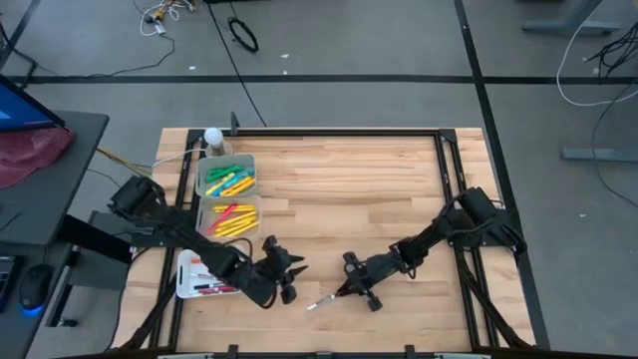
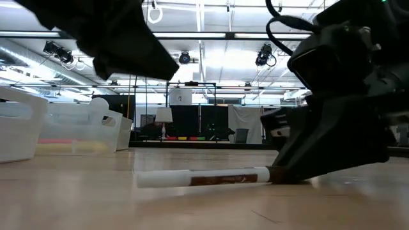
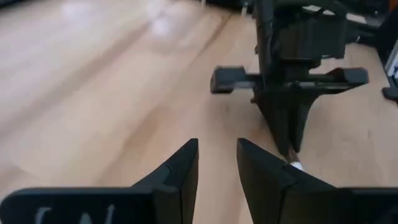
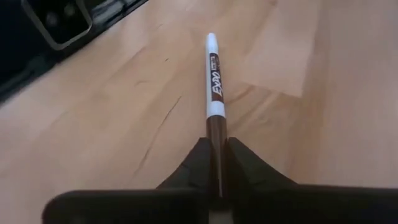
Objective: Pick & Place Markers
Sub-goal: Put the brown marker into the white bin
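Your right gripper (image 1: 344, 290) sits low over the near middle of the table (image 1: 349, 189), its fingers (image 4: 198, 163) pinched together on the dark brown end of a white marker (image 4: 214, 78). From the wrist view you see that marker running straight out from between the fingertips, its white body with a brown printed label pointing away from the gripper. In the low view it lies flat on the wood (image 2: 204, 178), with the dark end under the gripper's tip on the right of that picture. From above, its white end (image 1: 317, 303) pokes out toward the near left of the gripper.

Your left gripper (image 1: 290, 283) hangs just to the left of that spot, near the right one but apart from it. Its two dark fingers (image 3: 180, 171) stand partly apart with only bare wood showing through the gap, so it has hold of nothing.

Farther left, along the table's left edge, you have two clear bins in a row: the far bin (image 1: 204, 165) holds green, yellow and light blue markers, and the middle bin (image 1: 205, 206) holds yellow and red ones. A white tray (image 1: 183, 282) nearer you, partly under the left arm, holds a few more with red on them. A small white round object (image 1: 212, 137) stands just beyond the far bin.
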You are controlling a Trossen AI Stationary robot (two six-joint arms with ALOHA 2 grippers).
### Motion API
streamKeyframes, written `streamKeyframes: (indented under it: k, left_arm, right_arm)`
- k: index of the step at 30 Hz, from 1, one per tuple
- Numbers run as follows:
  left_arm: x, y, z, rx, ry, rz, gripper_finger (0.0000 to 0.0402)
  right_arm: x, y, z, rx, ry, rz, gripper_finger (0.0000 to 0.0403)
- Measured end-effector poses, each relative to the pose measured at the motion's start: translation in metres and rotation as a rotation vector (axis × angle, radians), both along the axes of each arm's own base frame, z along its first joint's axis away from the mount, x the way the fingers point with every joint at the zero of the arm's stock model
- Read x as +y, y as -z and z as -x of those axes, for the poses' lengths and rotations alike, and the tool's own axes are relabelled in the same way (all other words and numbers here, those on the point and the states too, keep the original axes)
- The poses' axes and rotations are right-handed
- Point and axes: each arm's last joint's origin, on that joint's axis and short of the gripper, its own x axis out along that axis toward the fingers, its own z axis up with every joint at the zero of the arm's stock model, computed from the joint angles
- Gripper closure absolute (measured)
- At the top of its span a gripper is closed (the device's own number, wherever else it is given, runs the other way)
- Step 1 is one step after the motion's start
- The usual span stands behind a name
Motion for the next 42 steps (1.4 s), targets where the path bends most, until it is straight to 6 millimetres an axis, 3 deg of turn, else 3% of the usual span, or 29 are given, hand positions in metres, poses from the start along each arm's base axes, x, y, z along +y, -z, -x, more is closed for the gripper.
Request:
streamKeyframes:
  k: [6,11,18,24,30,36,42]
  left_arm:
    - [-0.006,0.021,-0.002,0.027,-0.018,0.124,0.0287]
    - [-0.001,0.030,-0.007,0.076,0.005,0.048,0.0268]
    - [0.002,0.020,-0.019,0.012,0.093,-0.053,0.0181]
    - [-0.007,0.002,-0.041,-0.273,0.277,-0.147,0.0127]
    - [-0.022,-0.013,-0.060,-0.488,0.304,-0.238,0.0122]
    - [-0.037,-0.032,-0.070,-0.536,0.270,-0.286,0.0125]
    - [-0.048,-0.035,-0.062,-0.496,0.143,-0.341,0.0180]
  right_arm:
    - [0.020,-0.013,0.011,0.041,0.183,-0.124,0.0369]
    - [0.049,-0.046,0.035,-0.017,0.189,-0.117,0.0384]
    - [0.068,-0.099,0.063,-0.220,0.296,-0.100,0.0384]
    - [0.067,-0.130,0.062,-0.444,0.372,-0.106,0.0384]
    - [0.061,-0.141,0.056,-0.544,0.407,-0.127,0.0384]
    - [0.059,-0.143,0.054,-0.558,0.411,-0.126,0.0381]
    - [0.060,-0.143,0.054,-0.558,0.410,-0.127,0.0375]
